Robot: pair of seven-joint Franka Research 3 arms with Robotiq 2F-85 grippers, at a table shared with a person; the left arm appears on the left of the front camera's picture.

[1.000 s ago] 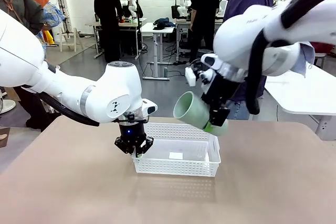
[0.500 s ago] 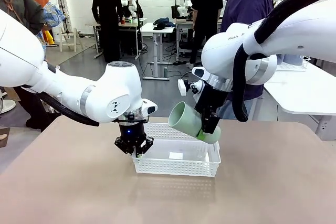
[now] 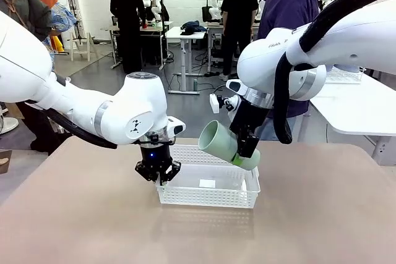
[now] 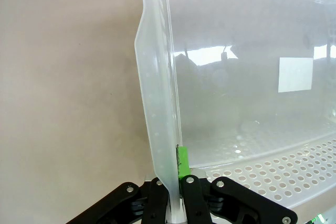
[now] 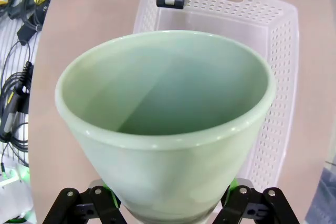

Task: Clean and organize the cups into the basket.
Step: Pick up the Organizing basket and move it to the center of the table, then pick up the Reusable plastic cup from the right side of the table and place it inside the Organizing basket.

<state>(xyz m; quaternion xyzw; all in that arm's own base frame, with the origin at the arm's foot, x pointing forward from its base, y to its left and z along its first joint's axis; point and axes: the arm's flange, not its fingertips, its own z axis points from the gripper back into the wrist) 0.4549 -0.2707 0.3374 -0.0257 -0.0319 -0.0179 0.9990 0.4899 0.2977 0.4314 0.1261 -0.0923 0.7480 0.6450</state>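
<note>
Pinching basket [image 3: 210, 197] wall with left hand [image 3: 161, 180]; right hand [image 3: 248, 152] clasps mint cup [image 3: 221, 141].

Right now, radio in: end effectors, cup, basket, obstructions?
Left end effector shut on left wall of basket. Right end effector holds mint cup, tilted, above its right end. White label flat on floor.

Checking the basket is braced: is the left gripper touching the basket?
Touching. Left wrist view: the left gripper is shut on the side wall of the basket, with the wall pinched between its pads.
</note>
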